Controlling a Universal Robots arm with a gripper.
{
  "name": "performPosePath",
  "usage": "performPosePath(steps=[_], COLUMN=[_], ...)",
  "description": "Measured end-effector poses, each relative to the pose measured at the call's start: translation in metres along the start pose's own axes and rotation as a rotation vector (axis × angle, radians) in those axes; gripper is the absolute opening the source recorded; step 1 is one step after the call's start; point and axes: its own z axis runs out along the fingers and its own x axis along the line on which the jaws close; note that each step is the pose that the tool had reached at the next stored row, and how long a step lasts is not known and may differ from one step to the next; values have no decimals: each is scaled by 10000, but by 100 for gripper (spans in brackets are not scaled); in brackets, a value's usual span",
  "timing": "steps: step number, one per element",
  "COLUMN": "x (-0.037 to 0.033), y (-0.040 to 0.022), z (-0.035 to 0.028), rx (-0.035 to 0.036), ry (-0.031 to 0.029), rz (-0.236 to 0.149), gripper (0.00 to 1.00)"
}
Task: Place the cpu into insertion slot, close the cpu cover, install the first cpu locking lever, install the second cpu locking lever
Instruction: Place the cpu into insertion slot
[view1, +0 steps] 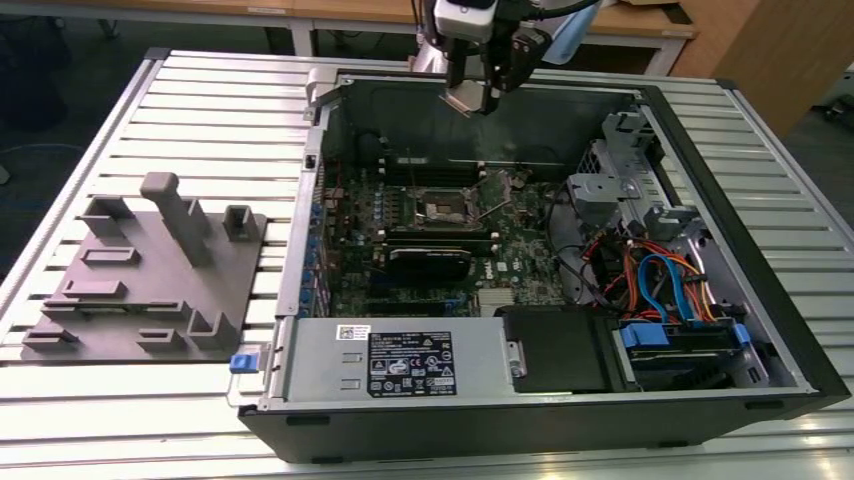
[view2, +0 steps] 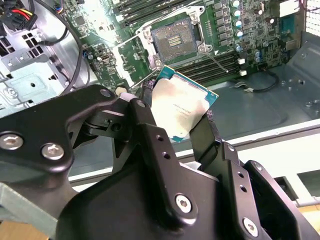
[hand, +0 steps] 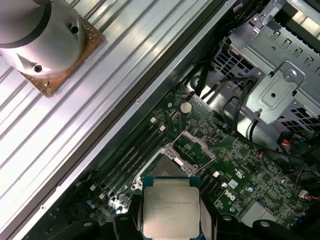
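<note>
My gripper (view1: 474, 92) hangs above the back wall of the open computer case, shut on the cpu (view1: 470, 98). In both wrist views the cpu (view2: 182, 107) (hand: 171, 205) is a silver-topped square chip pinched at two opposite edges by the black fingers (view2: 202, 135). The insertion slot (view1: 445, 210) (view2: 172, 40) lies open on the green motherboard (view1: 521, 235), well below the chip and apart from it. In the first wrist view the cpu cover (hand: 196, 145) is swung up beside the slot (hand: 161, 167). Thin locking levers (view2: 216, 59) stick out unlatched at the socket's sides.
A grey fixture plate (view1: 147, 270) with upright pegs lies on the slatted table at the exterior view's left. Inside the case are a black card (view1: 427, 262), the power supply (view1: 400, 365), a metal drive cage (view1: 627, 185) and coloured cables (view1: 661, 280).
</note>
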Motion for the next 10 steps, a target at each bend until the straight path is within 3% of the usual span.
performPosePath(steps=[10], x=[0], y=[0], z=[1], rx=[-3], ry=[-12], rz=[134], gripper=[54])
